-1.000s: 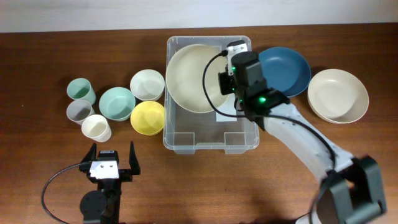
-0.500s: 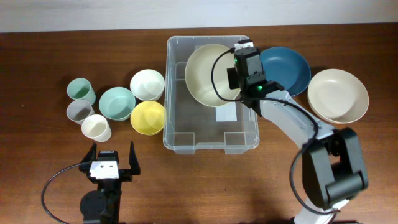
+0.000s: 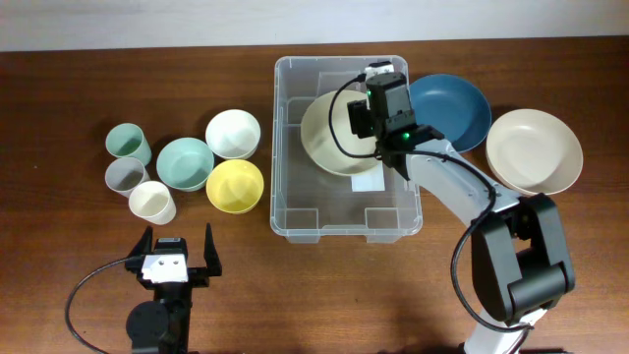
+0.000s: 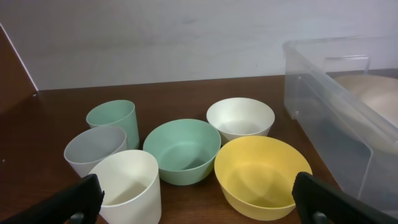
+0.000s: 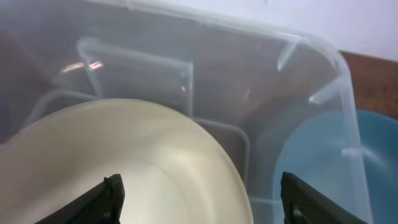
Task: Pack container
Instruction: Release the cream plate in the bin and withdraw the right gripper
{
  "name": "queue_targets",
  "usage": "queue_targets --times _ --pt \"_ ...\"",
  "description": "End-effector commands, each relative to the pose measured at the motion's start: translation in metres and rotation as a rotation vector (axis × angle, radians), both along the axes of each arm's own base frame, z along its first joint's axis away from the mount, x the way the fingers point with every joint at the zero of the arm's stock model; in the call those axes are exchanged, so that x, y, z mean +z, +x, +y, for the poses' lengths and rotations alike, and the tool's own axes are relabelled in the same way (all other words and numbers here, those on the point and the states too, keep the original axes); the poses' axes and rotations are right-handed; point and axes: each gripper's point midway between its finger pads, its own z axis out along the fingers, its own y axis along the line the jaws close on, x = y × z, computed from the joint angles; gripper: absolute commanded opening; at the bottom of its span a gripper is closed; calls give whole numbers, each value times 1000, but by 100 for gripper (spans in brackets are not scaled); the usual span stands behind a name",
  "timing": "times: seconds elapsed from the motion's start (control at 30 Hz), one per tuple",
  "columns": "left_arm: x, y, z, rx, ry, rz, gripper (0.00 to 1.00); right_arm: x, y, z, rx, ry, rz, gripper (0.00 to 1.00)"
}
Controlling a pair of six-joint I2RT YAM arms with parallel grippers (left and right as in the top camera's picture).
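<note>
Over at right gripper (image 5: 200,196): fingers spread wide, empty, above large cream bowl (image 3: 322,138) inside clear container (image 3: 285,187), just left of blue bowl (image 3: 462,103). Placement seemingly done. Next: lift clear, fetch blue bowl. Left gripper (image 4: 196,205) wide, idle.

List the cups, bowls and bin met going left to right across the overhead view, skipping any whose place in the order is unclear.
Mint-green plastic cup → teal round bowl → small white round bowl → large clear plastic container → dark blue round bowl → wide cream round bowl.
</note>
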Motion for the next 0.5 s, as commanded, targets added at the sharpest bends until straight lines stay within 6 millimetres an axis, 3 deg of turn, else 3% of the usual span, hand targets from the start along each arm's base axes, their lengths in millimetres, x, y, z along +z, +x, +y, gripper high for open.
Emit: queue_targets --times 0.0,0.13,0.23,0.37,0.47 --pt "-2 0 -3 -18 18 1 99 41 9 16 58 50 -46 75" --pt "-2 0 -3 -18 18 1 99 76 -1 20 79 49 -14 76" --pt "-2 0 -3 -17 18 1 99 106 -13 13 71 39 13 76" --pt "-2 0 -3 -18 18 1 99 140 -31 -23 -41 63 54 76" --pt "-2 0 -3 -18 19 1 99 160 -48 -69 -160 97 87 82"
